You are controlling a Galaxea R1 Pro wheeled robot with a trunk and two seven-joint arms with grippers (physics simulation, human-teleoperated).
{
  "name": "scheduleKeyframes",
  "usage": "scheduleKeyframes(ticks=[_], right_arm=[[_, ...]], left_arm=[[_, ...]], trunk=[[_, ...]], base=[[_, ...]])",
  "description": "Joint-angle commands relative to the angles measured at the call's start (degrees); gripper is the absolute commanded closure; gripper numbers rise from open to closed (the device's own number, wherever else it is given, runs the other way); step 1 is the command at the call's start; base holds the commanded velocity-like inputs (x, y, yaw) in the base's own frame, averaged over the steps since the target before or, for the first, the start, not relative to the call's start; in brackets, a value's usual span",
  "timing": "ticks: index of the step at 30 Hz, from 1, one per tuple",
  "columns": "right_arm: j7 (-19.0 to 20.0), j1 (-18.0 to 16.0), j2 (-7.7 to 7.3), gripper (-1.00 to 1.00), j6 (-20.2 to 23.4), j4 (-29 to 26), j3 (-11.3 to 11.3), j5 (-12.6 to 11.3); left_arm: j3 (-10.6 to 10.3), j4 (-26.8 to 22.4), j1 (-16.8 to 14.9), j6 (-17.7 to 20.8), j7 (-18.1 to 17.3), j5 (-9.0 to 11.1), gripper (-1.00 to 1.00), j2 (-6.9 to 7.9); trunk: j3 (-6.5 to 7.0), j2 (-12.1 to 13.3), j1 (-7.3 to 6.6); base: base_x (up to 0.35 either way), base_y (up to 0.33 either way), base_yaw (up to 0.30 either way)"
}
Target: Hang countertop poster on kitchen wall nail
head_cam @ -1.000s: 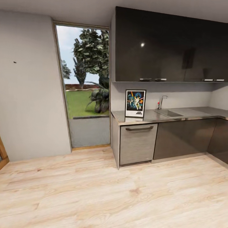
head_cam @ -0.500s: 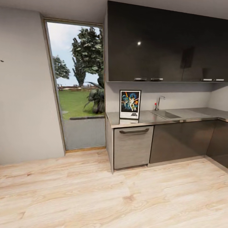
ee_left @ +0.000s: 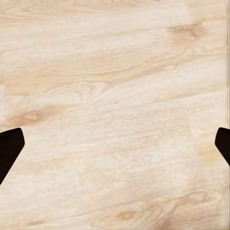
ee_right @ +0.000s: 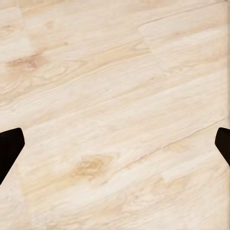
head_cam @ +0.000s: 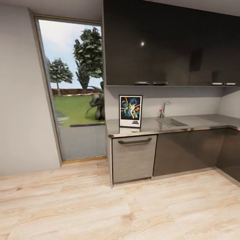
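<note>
The poster (head_cam: 130,111) is standing upright at the left end of the kitchen countertop, leaning on the wall, well away from my hands. My left hand (ee_left: 115,148) and right hand (ee_right: 115,148) are hanging spread wide apart, empty, over the wooden floor (head_cam: 100,206).

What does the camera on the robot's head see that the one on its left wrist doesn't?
The head view takes in the kitchen: the poster standing upright on the kitchen countertop, leaning at the wall, with the sink and tap beside it, dark upper cabinets and a tall window onto a garden. The left wrist view looks down past the left gripper, its two dark fingertips wide apart with nothing between them. Both show the pale wooden floor.
</note>
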Motion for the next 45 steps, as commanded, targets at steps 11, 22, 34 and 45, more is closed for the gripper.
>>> scheduleKeyframes(ticks=[11,22,34,45], right_arm=[[-0.02,-0.04,0.08,-1.0,-0.19,0.06,-0.12,-0.12],[-0.02,-0.04,0.09,-1.0,-0.19,0.06,-0.16,-0.14],[-0.02,-0.04,0.09,-1.0,-0.19,0.06,-0.19,-0.17],[-0.08,-0.04,0.09,-1.0,-0.19,0.06,-0.19,-0.17]], left_arm=[[0.08,-0.07,0.01,-0.08,-0.01,-0.04,-1.0,-0.01],[0.08,-0.07,0.01,-0.08,0.01,-0.04,-1.0,-0.01],[0.09,-0.07,0.01,-0.08,0.0,-0.04,-1.0,-0.01],[0.09,-0.07,0.01,-0.08,-0.03,-0.03,-1.0,-0.01]], trunk=[[-0.05,-0.02,0.02],[-0.05,-0.02,0.02],[-0.05,-0.02,0.02],[-0.05,-0.02,0.02]], base=[[0.231,-0.266,0.0],[0.234,-0.265,0.029],[0.234,-0.265,0.238],[0.234,-0.264,0.286]])
